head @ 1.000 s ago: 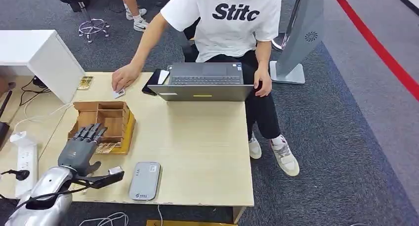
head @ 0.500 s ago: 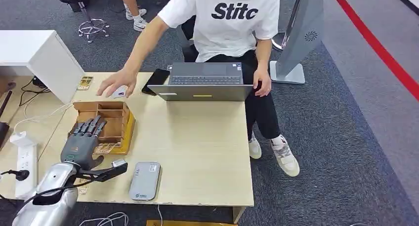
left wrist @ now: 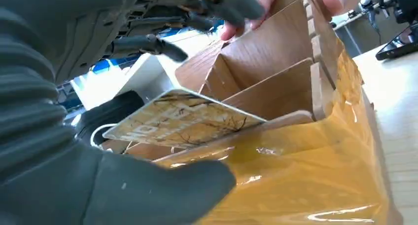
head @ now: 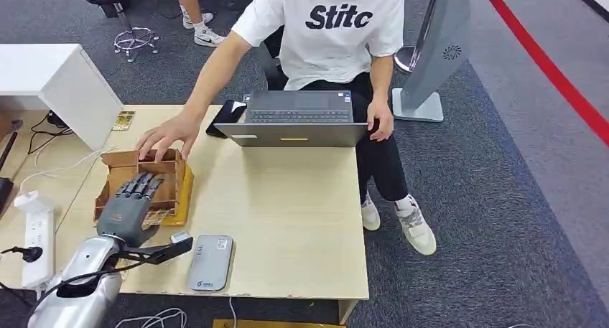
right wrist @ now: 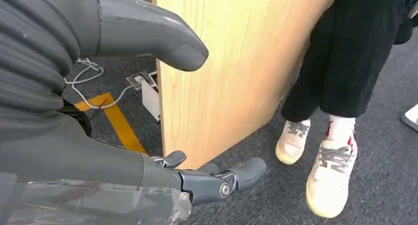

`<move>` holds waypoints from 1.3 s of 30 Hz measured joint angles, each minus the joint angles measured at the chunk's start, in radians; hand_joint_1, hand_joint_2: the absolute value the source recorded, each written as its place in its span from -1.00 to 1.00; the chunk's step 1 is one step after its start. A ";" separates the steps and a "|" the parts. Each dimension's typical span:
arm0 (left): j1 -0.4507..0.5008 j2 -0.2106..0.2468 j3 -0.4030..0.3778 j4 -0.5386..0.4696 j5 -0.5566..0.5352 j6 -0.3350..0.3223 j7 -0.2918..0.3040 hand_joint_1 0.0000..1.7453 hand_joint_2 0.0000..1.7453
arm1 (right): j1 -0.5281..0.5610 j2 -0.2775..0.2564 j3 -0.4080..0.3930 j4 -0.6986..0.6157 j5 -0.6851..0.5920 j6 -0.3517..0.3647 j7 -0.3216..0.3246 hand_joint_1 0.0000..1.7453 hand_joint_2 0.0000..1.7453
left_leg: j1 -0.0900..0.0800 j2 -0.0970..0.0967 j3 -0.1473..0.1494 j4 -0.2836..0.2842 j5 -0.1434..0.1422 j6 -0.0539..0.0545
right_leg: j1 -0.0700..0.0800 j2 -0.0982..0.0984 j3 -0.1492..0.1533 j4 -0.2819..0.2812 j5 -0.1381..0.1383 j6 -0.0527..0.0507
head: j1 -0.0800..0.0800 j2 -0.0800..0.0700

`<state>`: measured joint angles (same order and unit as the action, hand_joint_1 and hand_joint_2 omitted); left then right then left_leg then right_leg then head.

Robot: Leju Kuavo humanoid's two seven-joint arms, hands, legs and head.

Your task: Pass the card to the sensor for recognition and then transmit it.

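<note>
Left hand (head: 133,209) reaching for the card (left wrist: 182,119)

Its fingers spread wide over the box (head: 172,171) a person's hand (head: 164,135) steadies; right hand (right wrist: 148,112) idles, holding nothing

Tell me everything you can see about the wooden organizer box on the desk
The wooden organizer box is brown, open on top, and split by thin dividers into compartments. It sits on a glossy yellow base near the desk's left edge. A patterned card leans at its near edge. The robot's left hand hovers over it, and a person's hand rests on its far rim.
</note>
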<state>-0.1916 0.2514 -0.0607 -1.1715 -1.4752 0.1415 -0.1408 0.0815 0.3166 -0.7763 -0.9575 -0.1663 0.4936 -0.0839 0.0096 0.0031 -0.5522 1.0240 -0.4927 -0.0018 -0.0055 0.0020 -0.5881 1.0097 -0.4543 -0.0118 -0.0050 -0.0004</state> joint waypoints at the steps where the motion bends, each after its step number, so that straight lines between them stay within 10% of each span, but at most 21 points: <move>1: 0.000 0.000 0.000 0.000 0.000 0.000 0.000 -0.54 1.00 | 0.000 0.000 0.000 0.000 0.000 0.000 0.000 -1.00 1.00 | 0.000 0.000 0.000 0.000 0.000 0.000 | 0.000 0.000 0.000 0.000 0.000 0.000 | 0.000 0.000; 21: -0.002 -0.003 0.000 0.000 0.000 0.000 0.000 -0.54 1.00 | 0.000 0.000 0.000 0.000 0.000 0.000 0.000 -1.00 1.00 | 0.000 0.000 0.000 0.000 0.000 0.000 | 0.000 0.000 0.000 0.000 0.000 0.000 | 0.000 0.000; 22: -0.002 -0.003 0.000 0.000 0.000 0.000 0.000 0.92 1.00 | 0.000 0.000 0.000 0.000 0.000 0.000 0.000 -1.00 1.00 | 0.000 0.000 0.000 0.000 0.000 0.000 | 0.000 0.000 0.000 0.000 0.000 0.000 | 0.000 0.000; 39: -0.014 -0.010 0.015 -0.045 0.055 0.024 -0.009 1.00 1.00 | 0.001 0.000 -0.001 0.001 -0.011 0.002 -0.008 -1.00 1.00 | 0.000 0.000 0.000 0.000 0.000 0.000 | 0.000 0.000 0.000 0.000 0.000 0.000 | 0.000 0.000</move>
<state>-0.2056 0.2419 -0.0462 -1.2166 -1.4206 0.1659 -0.1496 0.0823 0.3166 -0.7771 -0.9567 -0.1774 0.4952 -0.0916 0.0096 0.0032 -0.5521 1.0242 -0.4927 -0.0019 -0.0055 0.0022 -0.5886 1.0097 -0.4543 -0.0117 -0.0050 -0.0004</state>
